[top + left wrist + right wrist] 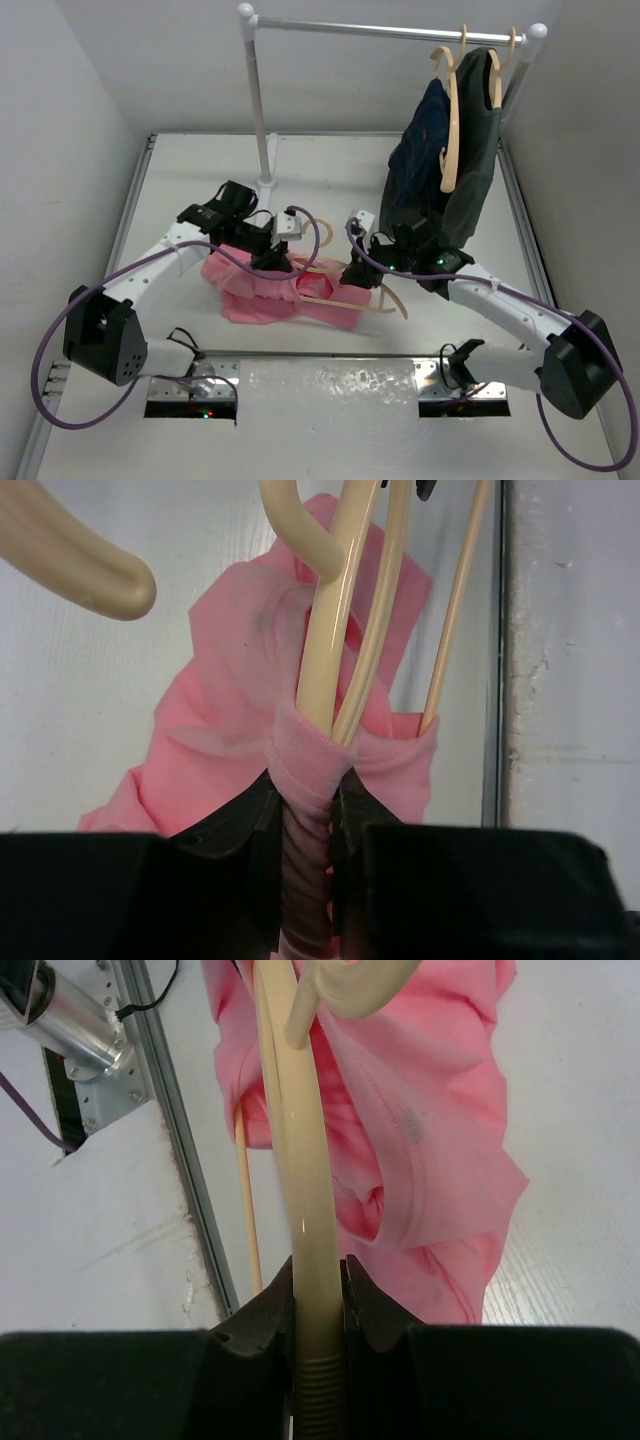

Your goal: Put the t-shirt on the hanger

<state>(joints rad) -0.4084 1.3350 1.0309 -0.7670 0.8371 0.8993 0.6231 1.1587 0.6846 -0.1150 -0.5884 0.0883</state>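
Note:
The pink t-shirt [262,292] lies bunched on the table between my arms, with the pale tan hanger [372,300] partly inside it. My left gripper [272,262] is shut on a fold of t-shirt cloth wrapped round one hanger arm. In the left wrist view, the gripper [308,792] pinches the t-shirt [225,715] over the hanger [332,640]. My right gripper [358,272] is shut on the other, bare hanger arm. In the right wrist view, the gripper [319,1288] holds the hanger [293,1150] and the t-shirt [435,1130] hangs beside it.
A clothes rack stands at the back, with a white post [261,110] and a metal rail [390,29]. Two like hangers on it carry a navy garment [424,145] and a grey-green garment [474,170], close behind my right arm. A metal strip [330,354] edges the near side.

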